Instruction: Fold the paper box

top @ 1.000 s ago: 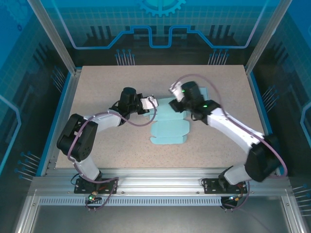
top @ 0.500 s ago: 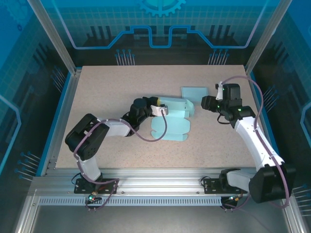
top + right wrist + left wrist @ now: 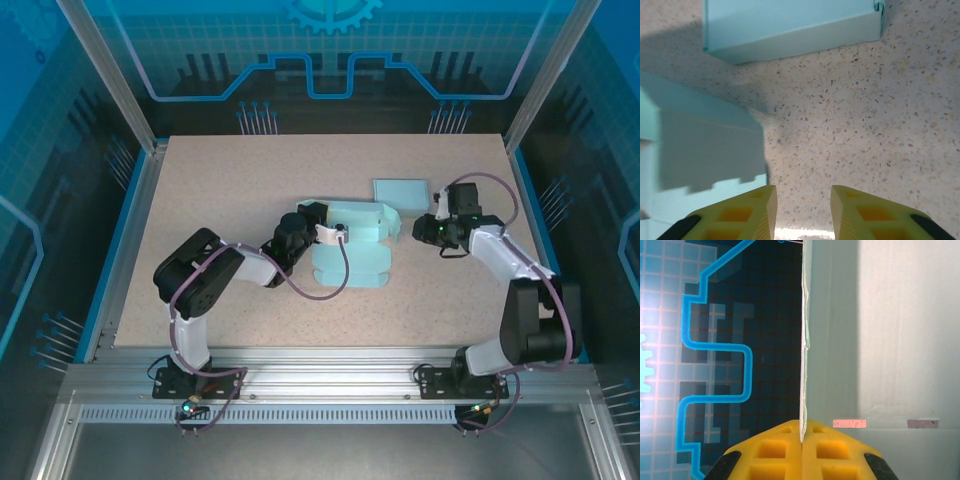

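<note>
Left wrist: left gripper (image 3: 801,440) clamped on paper box (image 3: 880,340) edge | right gripper (image 3: 803,210) part-open, empty, just beside the box

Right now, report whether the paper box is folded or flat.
Partly folded: the paper box has its near panel flat on the table, a far panel raised, pinched in the shut left claw.

The left fingers (image 3: 771,456) press together while the right fingers (image 3: 742,210) stand apart.
</note>
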`<state>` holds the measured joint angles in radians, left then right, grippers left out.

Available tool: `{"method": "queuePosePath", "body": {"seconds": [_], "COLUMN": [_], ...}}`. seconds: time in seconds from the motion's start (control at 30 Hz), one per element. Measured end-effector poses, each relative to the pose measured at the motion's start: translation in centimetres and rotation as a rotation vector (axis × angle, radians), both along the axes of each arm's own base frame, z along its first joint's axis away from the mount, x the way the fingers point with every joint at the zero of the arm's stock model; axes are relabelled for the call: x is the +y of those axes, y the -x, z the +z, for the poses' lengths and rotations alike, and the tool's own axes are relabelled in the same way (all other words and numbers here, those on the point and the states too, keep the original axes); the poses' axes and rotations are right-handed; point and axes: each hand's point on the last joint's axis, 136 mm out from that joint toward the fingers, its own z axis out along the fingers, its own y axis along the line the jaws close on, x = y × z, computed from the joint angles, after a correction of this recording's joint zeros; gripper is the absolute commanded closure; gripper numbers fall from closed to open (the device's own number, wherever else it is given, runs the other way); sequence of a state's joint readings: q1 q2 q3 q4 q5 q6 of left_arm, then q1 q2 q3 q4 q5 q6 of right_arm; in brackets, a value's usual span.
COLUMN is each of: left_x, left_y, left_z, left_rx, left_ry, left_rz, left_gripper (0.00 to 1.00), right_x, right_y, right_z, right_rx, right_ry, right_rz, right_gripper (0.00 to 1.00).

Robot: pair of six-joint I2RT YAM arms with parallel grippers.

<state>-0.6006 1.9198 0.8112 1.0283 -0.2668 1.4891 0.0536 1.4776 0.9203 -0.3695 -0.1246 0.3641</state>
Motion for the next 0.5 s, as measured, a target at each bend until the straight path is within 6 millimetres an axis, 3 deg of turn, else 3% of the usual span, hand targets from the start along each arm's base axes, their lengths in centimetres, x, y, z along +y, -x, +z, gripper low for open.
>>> {"method": "queuePosePath", "body": {"seconds": [0.23, 0.5], "left_x": [0.1, 0.4], "left_y": [0.0, -0.1], "left_z": [0.6, 1.1], "left_rx": [-0.026, -0.052], "left_ry": [0.008, 0.018], "left_rz": [0.005, 0.025], "left_gripper": [1.00, 1.00], "right_x": [2.2, 5.3], "right_y": [-2.0, -4.5], "right_z": [-3.4, -2.7], "right_rx": [0.038, -0.052], "right_ry": [0.117, 0.152], "right_rz": [0.075, 0.143], "right_gripper": [0.70, 0.67]}}
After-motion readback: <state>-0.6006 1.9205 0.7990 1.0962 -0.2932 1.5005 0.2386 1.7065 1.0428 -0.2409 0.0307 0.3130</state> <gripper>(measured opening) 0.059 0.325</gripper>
